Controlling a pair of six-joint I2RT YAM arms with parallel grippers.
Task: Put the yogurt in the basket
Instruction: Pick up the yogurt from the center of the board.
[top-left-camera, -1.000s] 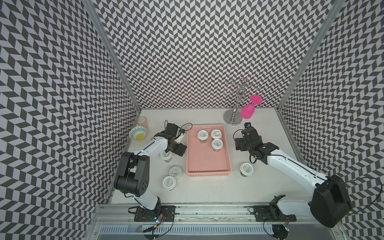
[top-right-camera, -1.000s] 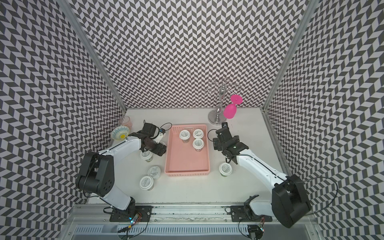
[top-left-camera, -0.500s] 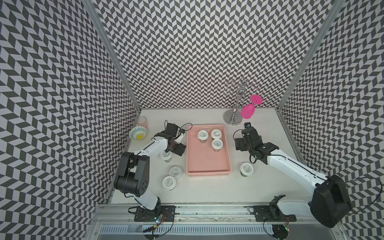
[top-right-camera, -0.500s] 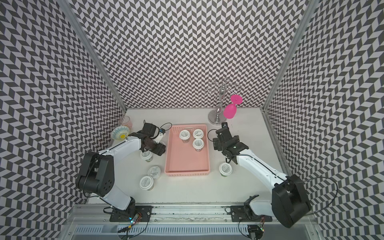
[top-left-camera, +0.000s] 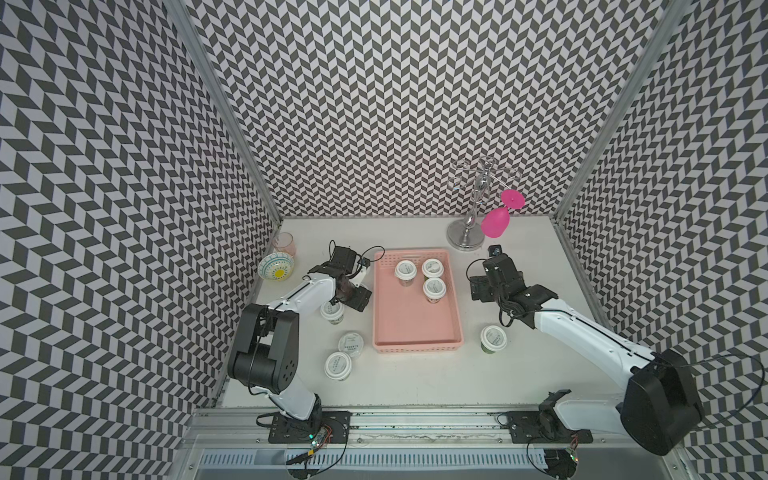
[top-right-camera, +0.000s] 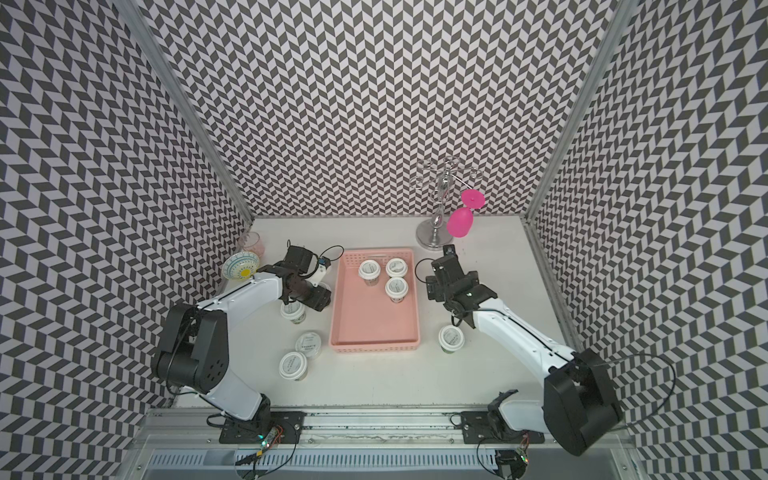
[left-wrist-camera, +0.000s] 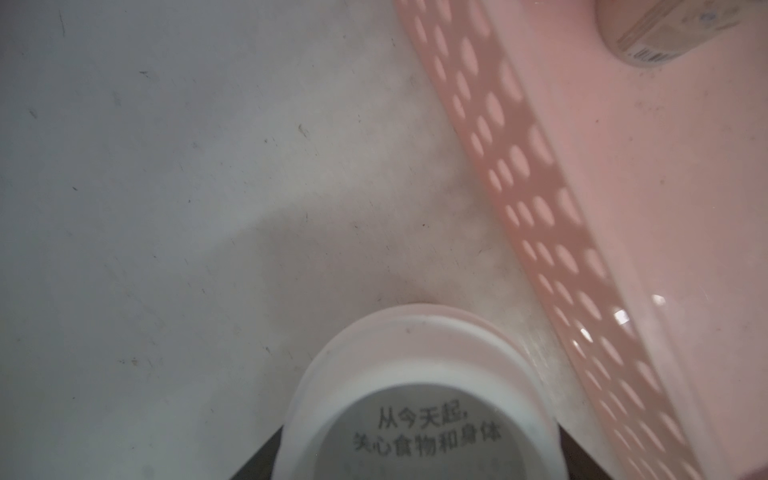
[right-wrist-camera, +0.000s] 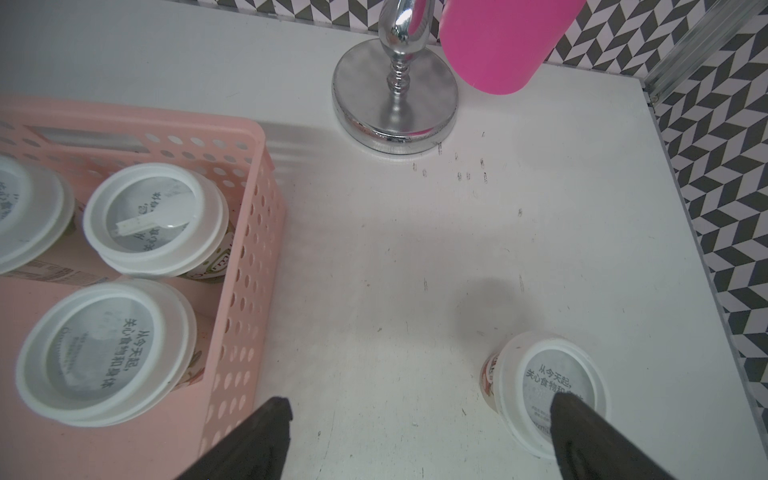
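Observation:
The pink basket (top-left-camera: 417, 347) (top-right-camera: 374, 347) holds three white-lidded yogurt cups (top-left-camera: 434, 286). My left gripper (top-left-camera: 353, 297) sits low beside the basket's left wall (left-wrist-camera: 519, 166). In the left wrist view a yogurt cup (left-wrist-camera: 415, 386) fills the gap, and dark fingers (left-wrist-camera: 257, 457) press against both sides of its lid. Another lid (top-left-camera: 332, 311) shows at that arm's edge. Right of the basket my right gripper (right-wrist-camera: 419, 409) (top-left-camera: 482, 286) stands open over bare table. One of its fingertips overlaps a reddish-bodied cup (right-wrist-camera: 540, 374). A further cup (top-left-camera: 493, 337) stands near the basket's front right corner.
Two loose cups (top-left-camera: 351, 344) (top-left-camera: 337, 365) stand in front of the left gripper. A patterned bowl (top-left-camera: 276, 266) and a clear pinkish glass (top-left-camera: 286, 243) sit by the left wall. A chrome stand (top-left-camera: 467, 237) with a hanging pink glass (top-left-camera: 495, 222) is at the back right.
Both arms and all the cups stay where they were. The left gripper's jaws have drawn in around the cup beside the basket.

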